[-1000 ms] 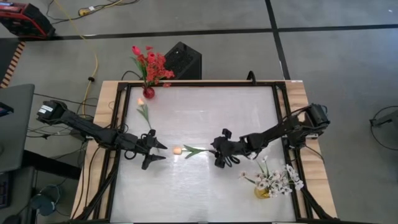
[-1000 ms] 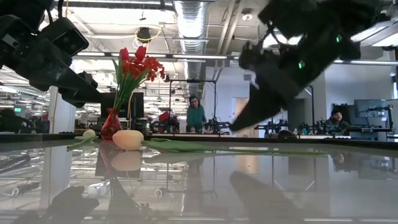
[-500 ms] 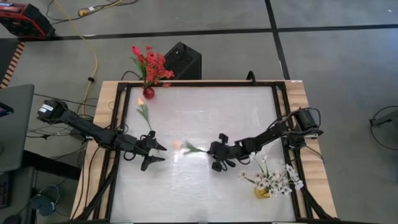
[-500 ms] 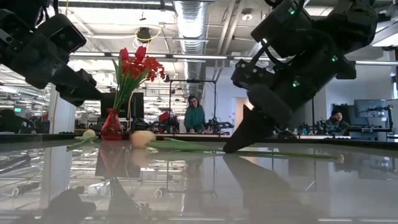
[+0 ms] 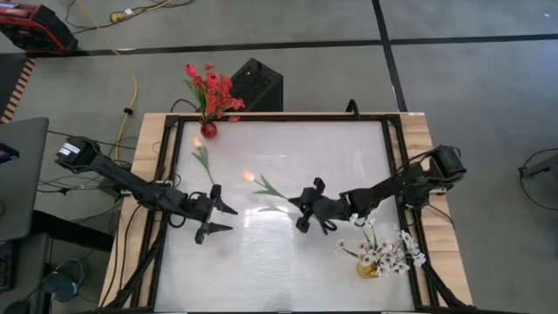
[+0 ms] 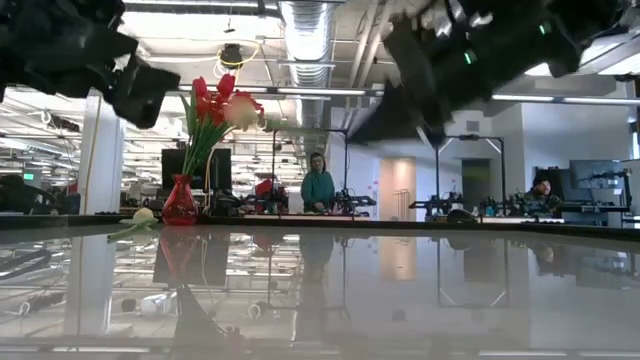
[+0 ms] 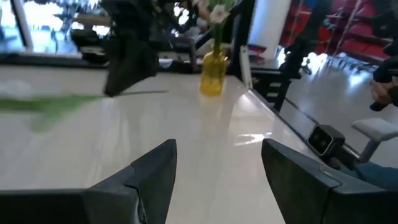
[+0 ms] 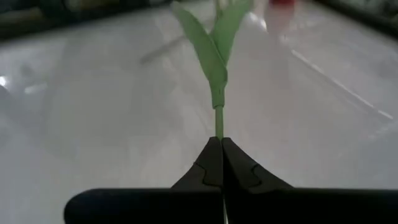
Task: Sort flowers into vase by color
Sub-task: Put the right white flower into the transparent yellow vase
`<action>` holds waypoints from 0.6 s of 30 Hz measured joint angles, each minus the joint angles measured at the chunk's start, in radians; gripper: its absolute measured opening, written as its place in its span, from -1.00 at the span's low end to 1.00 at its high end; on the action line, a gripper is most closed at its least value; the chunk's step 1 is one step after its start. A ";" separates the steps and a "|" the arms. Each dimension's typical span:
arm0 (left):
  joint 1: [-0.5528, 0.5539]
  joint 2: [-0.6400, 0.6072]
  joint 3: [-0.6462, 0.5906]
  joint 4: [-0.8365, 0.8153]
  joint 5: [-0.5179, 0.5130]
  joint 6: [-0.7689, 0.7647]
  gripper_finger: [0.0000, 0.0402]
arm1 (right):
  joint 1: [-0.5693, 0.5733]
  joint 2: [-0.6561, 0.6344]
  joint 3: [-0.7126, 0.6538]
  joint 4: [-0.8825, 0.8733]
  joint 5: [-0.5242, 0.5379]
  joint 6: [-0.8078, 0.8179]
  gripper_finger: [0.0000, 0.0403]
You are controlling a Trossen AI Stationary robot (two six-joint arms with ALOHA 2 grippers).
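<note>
Left of centre in high view: my left gripper (image 5: 215, 220), fingers spread, empty, above table (image 5: 288, 270). Centre: right gripper (image 5: 298, 206) clamped on stem of orange tulip (image 5: 248, 176); low view shows it lifted off table. Right wrist view shows fingers pinching stem, bloom out of frame. I count two vases: red vase (image 5: 208, 130) upper left, yellow vase (image 5: 367, 269) lower right. One loose tulip (image 5: 201, 153) below red vase.

R gripper (image 5: 295, 201) mid-table, jaws clamped; L gripper (image 5: 220, 218) opposite, jaws apart.
</note>
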State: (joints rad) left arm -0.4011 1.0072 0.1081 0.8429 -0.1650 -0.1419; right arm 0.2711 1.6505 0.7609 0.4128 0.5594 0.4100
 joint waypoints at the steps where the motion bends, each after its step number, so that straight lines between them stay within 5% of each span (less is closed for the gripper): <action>1: -0.003 0.028 0.000 0.052 0.000 0.011 0.12 | -0.002 -0.001 0.001 0.058 0.003 -0.013 -0.92; 9: -0.004 0.344 0.029 0.453 -0.030 0.041 0.12 | -0.012 0.060 0.002 0.480 -0.115 -0.117 -0.92; 18: -0.003 0.720 0.292 0.650 -0.141 0.132 0.12 | 0.013 0.135 0.007 0.720 -0.220 -0.127 -0.92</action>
State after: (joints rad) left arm -0.4046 1.7276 0.4001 1.4934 -0.3055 -0.0104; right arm 0.2839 1.7858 0.7677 1.1333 0.3399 0.2825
